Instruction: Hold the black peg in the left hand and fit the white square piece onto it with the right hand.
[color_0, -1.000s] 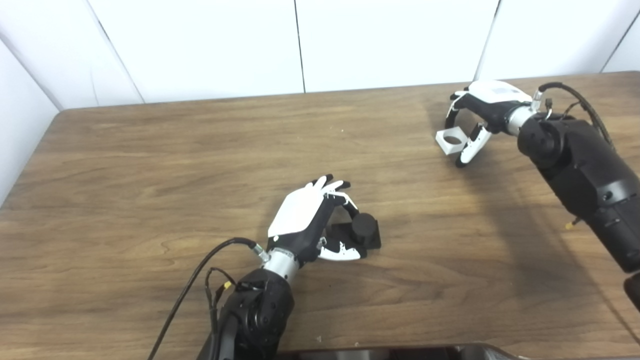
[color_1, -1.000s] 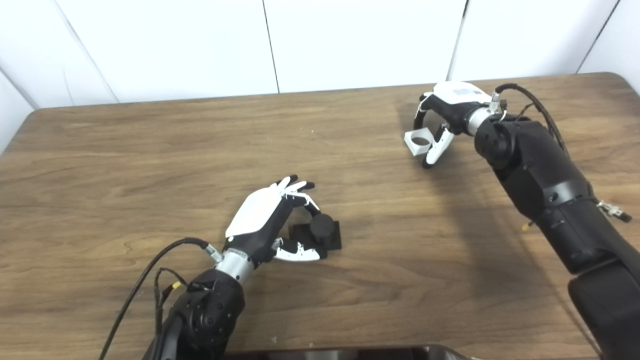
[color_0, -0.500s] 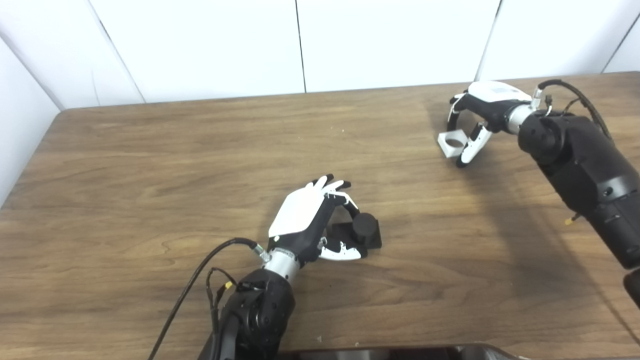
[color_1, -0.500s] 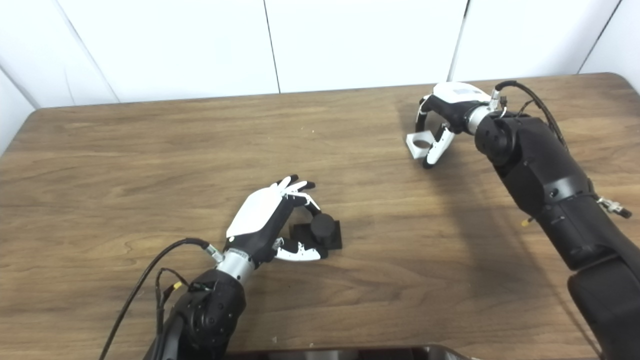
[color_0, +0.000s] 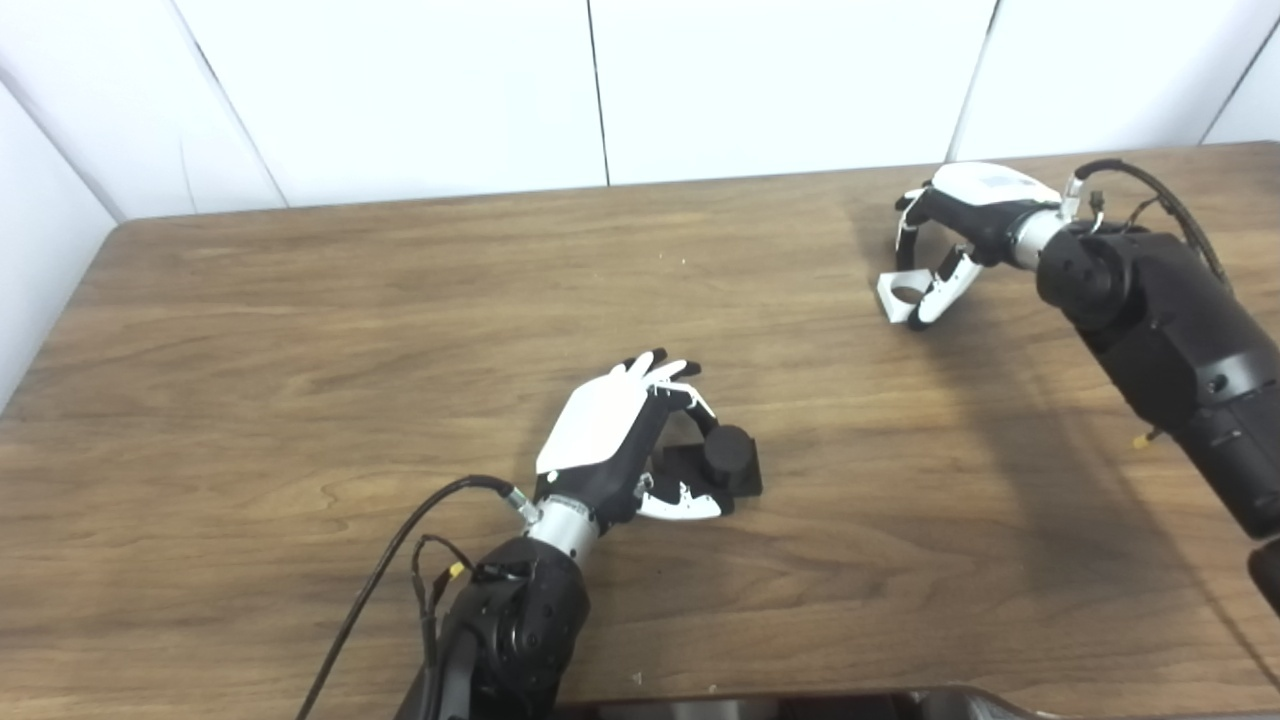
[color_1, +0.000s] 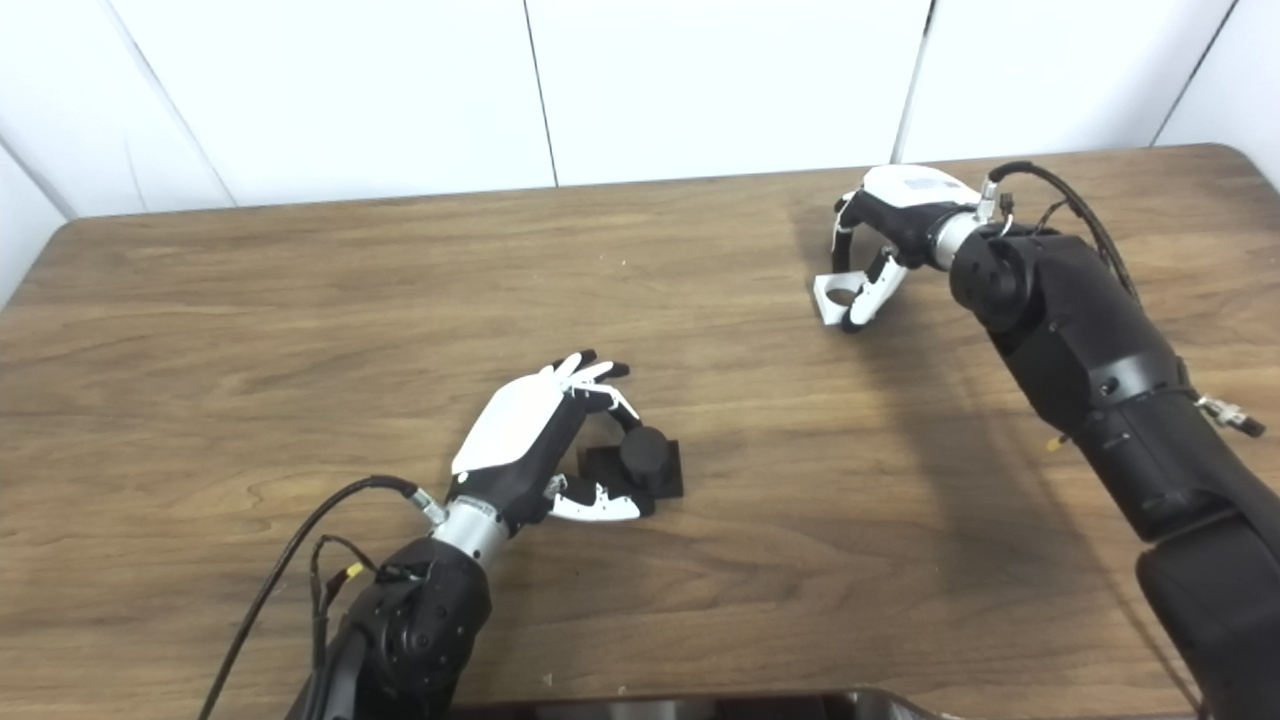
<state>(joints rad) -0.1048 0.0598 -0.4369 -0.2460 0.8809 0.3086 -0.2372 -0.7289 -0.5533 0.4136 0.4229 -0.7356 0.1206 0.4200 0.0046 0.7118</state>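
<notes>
The black peg (color_0: 728, 452), a short cylinder on a square black base, rests on the table near the middle. My left hand (color_0: 605, 430) is cupped around it, with the fingers curled against the far side of the cylinder and the thumb along the front of the base. The white square piece (color_0: 897, 296), which has a round hole, is at the far right of the table and is tilted. My right hand (color_0: 965, 205) arches over it, with fingers and thumb closed on its sides. The piece also shows in the right eye view (color_1: 832, 298).
The wooden table (color_0: 300, 330) runs to a white wall at the back. My right forearm (color_0: 1160, 320) lies across the table's right side. A dark edge (color_0: 800, 705) shows at the bottom of the picture. A black cable (color_0: 400, 540) trails from my left wrist.
My right hand's fingers and thumb have closed in on the white piece, which shifted slightly toward me and tipped up. My left hand and the peg have not moved.
</notes>
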